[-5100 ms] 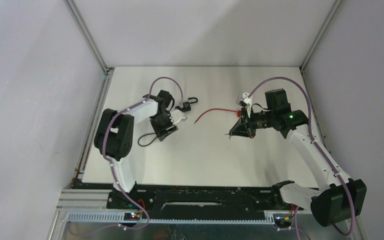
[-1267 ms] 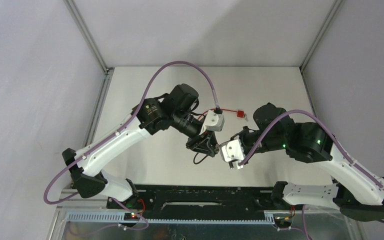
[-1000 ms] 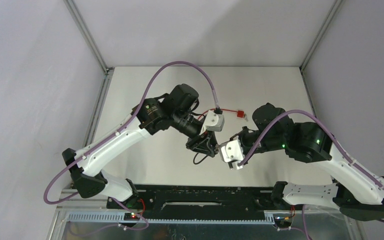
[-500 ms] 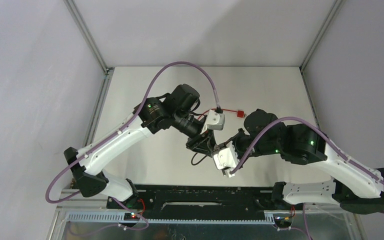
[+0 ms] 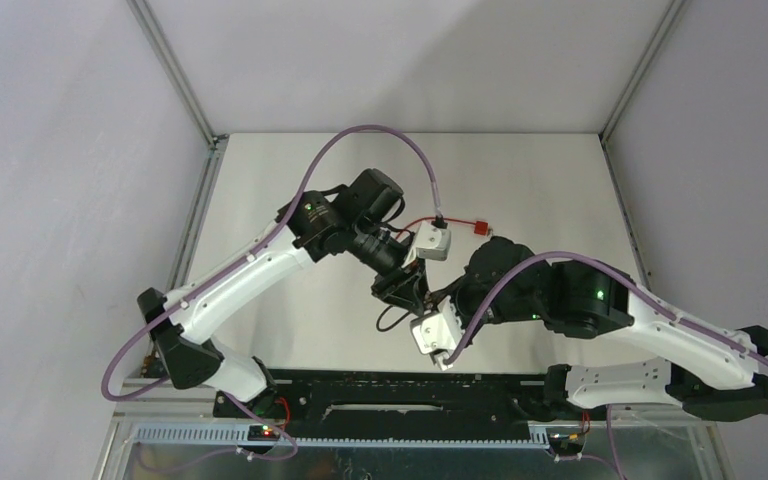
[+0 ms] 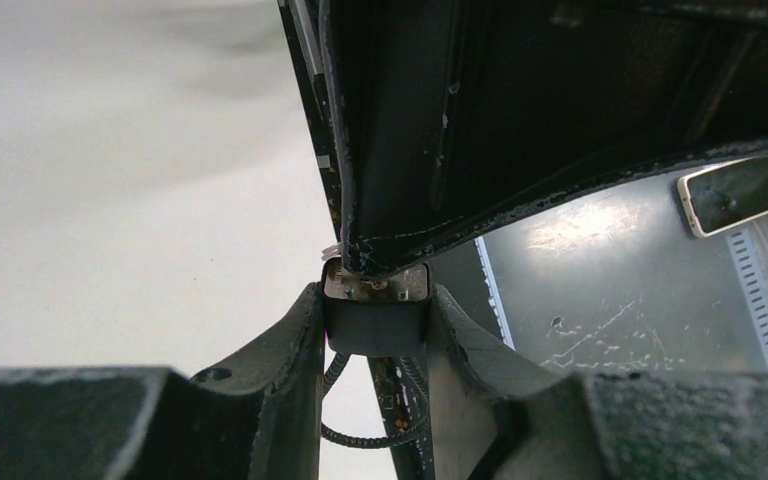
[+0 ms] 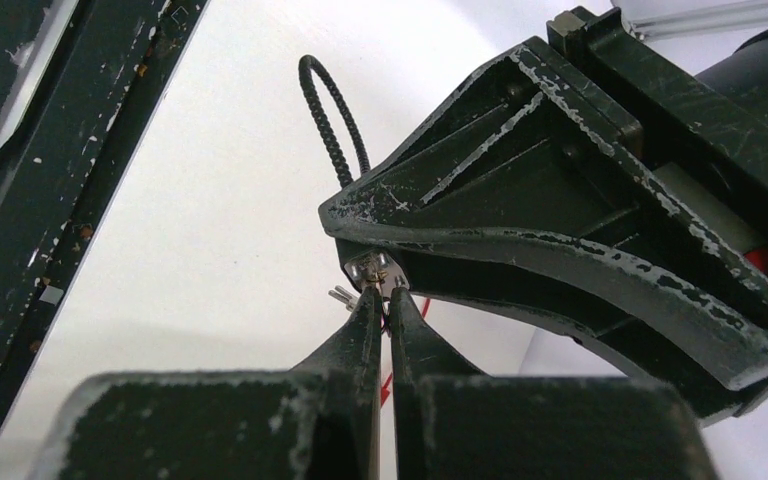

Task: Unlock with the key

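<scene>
The padlock [image 6: 375, 318] is a small dark block with a silvery end face [image 7: 374, 268]. My left gripper [image 6: 375, 300] is shut on its two sides and holds it above the table. Its black cable shackle [image 6: 360, 435] loops out behind the body, and the shackle [image 7: 332, 115] shows in the right wrist view too. My right gripper [image 7: 384, 298] is shut, with its tips pressed up against the lock's end face at the brass keyway. The key is almost wholly hidden between the pads. In the top view the left gripper [image 5: 400, 289] and the right gripper [image 5: 428, 303] meet mid-table.
A red tag [image 5: 480, 227] on a red cord [image 5: 418, 221] lies on the white table [image 5: 520, 170] behind the arms. The black base rail [image 5: 390, 392] runs along the near edge. Grey walls close in the left, right and back.
My right arm has swung left and nearer, bringing its shut fingertips against the lock's end face. The left arm has closed on the padlock and lifted it to mid-table.
</scene>
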`<state>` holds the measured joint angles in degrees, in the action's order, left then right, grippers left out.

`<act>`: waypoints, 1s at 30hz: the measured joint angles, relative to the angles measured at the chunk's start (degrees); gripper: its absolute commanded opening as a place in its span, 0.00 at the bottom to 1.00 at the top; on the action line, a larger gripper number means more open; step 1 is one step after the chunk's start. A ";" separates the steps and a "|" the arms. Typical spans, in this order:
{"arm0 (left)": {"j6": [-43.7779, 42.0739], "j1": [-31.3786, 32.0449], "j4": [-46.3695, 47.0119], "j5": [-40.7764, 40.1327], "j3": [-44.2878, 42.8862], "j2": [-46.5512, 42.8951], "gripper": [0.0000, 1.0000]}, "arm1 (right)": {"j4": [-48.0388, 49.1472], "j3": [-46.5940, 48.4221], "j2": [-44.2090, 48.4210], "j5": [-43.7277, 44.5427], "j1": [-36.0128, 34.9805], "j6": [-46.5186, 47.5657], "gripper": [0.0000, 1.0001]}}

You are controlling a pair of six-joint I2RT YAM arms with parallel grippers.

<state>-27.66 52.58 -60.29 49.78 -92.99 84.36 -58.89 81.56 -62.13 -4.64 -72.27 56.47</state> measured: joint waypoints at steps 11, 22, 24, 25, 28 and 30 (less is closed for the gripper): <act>-3.50 1.01 -3.50 -1.29 0.00 0.63 0.00 | 1.68 -2.03 -1.11 -1.57 -0.33 -0.55 0.05; -8.92 0.85 -5.77 -5.29 -0.02 0.50 0.00 | 5.84 -6.10 -0.79 -4.46 4.26 -3.80 0.40; -9.92 0.72 -5.16 -5.27 -0.02 0.28 0.00 | 5.73 -6.32 -0.17 -5.07 5.18 -4.04 0.41; -10.14 0.61 -4.90 -5.14 -0.02 0.15 0.00 | 5.66 -6.43 0.24 -5.33 5.75 -4.20 0.41; -10.88 0.20 -4.39 -4.79 -0.02 -0.39 0.00 | 5.42 -6.47 1.62 -5.97 7.32 -4.42 0.39; -11.17 -0.07 -4.26 -4.63 -0.02 -0.61 0.00 | 5.40 -6.49 2.64 -6.21 7.98 -4.48 0.37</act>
<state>-38.83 52.51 -64.55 45.15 -93.01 83.74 -53.49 75.07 -59.48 -10.85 -64.29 51.99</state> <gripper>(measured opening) 0.376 0.393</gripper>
